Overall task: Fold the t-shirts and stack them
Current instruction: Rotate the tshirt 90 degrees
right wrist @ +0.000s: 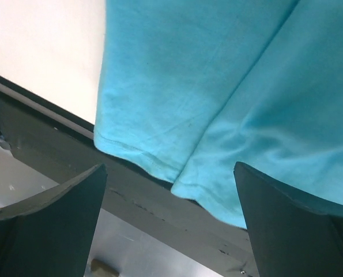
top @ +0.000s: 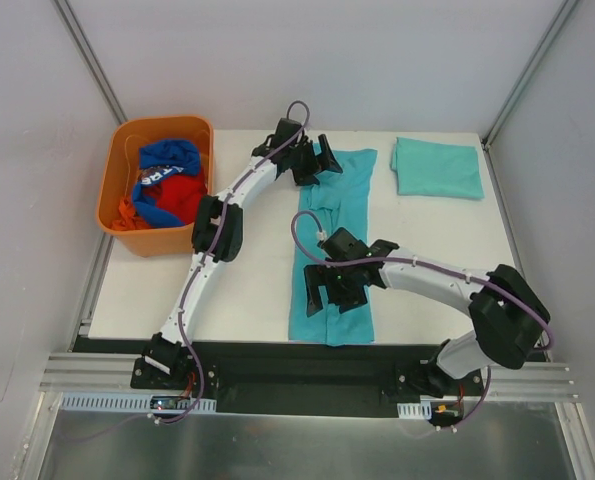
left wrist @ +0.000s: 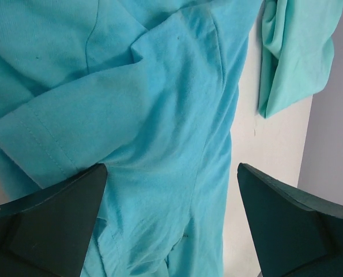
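Both spread, empty: left gripper over the long folded turquoise cotton t-shirt's 12 o'clock end, right gripper near its 6 o'clock hem, which overhangs the white bench's edge.

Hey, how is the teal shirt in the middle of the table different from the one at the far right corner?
The middle shirt lies as a long narrow strip, its hem reaching the near edge of the table; the corner shirt is a compact folded rectangle. The middle shirt is a bluer turquoise; the corner shirt is paler and greener. Both are plain, without print, and lie flat on the white table.
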